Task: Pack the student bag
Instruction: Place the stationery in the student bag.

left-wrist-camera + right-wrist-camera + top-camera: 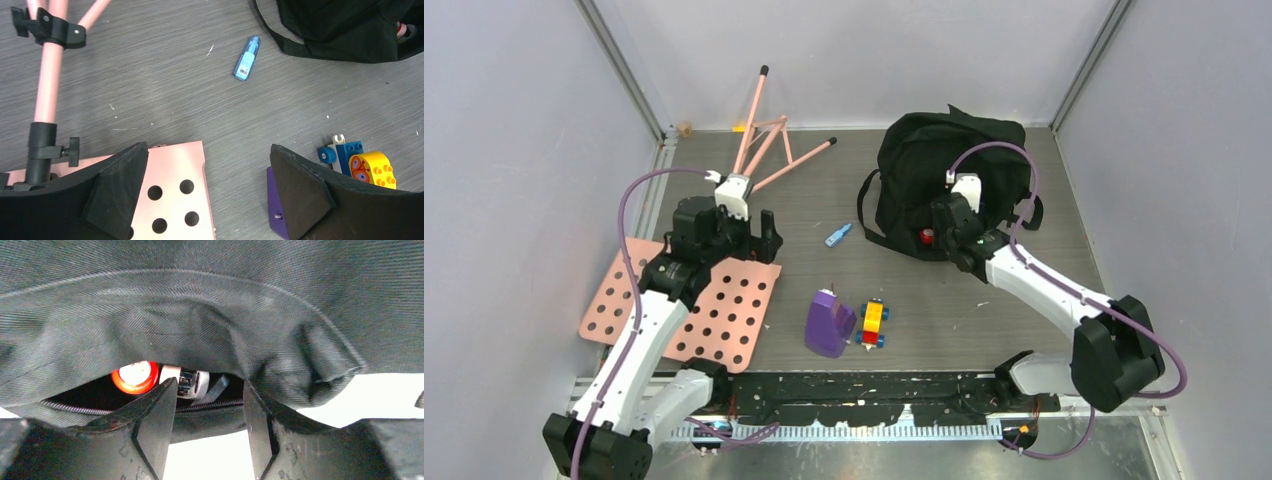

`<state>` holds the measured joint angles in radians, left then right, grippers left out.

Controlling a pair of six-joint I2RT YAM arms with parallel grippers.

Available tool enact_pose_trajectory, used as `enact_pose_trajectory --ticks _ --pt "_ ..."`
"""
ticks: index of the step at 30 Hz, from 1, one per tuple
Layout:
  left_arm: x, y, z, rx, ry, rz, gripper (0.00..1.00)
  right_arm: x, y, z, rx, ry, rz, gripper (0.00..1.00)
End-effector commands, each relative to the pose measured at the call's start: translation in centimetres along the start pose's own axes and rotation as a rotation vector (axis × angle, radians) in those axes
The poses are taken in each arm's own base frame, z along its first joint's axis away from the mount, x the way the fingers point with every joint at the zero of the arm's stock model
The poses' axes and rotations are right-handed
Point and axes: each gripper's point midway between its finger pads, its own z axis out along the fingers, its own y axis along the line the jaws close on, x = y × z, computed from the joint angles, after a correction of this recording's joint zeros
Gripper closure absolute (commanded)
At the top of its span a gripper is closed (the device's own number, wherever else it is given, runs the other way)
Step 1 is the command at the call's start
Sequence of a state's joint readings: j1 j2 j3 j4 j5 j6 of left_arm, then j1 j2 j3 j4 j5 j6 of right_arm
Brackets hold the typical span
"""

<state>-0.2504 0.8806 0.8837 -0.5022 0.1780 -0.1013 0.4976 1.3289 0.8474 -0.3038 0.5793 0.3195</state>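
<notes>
a: where does the packing stand?
b: the large black floppy fabric backpack (921,160) sits far right on the grey table (824,190). the right gripper (210,385) is at its unzipped mouth, fingers apart and empty. a red-capped white object (135,377) lies just inside.
a: and next?
b: probably the small blue tube (246,59). the left gripper (207,147) hovers spread wide, holding nothing, over the pink perforated board (175,170).
</notes>
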Motion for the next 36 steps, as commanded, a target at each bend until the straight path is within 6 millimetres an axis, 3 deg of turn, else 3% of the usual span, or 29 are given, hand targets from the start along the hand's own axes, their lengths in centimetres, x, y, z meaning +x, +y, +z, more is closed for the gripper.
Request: enact_pose_trajectory --ticks 1,6,9,16,21,24,29,36 --pt "-0.9 -1.6 1.7 0.065 -0.018 -0.009 0.06 -3.6 -0.3 -2.8 -0.042 -0.119 0.067 0.42" --pt "-1.0 -4.9 5.0 0.131 0.048 0.002 0.06 -4.9 1.5 -6.0 -0.217 -0.171 0.107 0.42" --pt "-0.3 -6.3 8.5 0.166 0.121 0.041 0.05 -5.2 2.6 -7.3 -0.315 -0.195 0.14 0.42" --pt "1.0 -6.0 15.9 0.164 0.231 0.098 0.06 -6.2 2.5 -9.4 -0.381 -0.252 0.16 0.42" --pt "2.3 -5.6 20.0 0.181 0.299 0.189 0.08 -6.5 1.9 -10.1 -0.385 -0.28 0.158 0.41" --pt "2.9 -5.6 21.5 0.203 0.322 0.228 0.08 -6.6 1.9 -10.3 -0.395 -0.288 0.159 0.41" --pt "5.7 -4.9 23.5 0.204 0.415 0.27 0.08 -6.6 2.3 -10.5 -0.42 -0.296 0.171 0.4" --pt "7.9 -4.9 24.1 0.209 0.459 0.318 0.12 -6.5 2.6 -10.2 -0.43 -0.307 0.182 0.41"
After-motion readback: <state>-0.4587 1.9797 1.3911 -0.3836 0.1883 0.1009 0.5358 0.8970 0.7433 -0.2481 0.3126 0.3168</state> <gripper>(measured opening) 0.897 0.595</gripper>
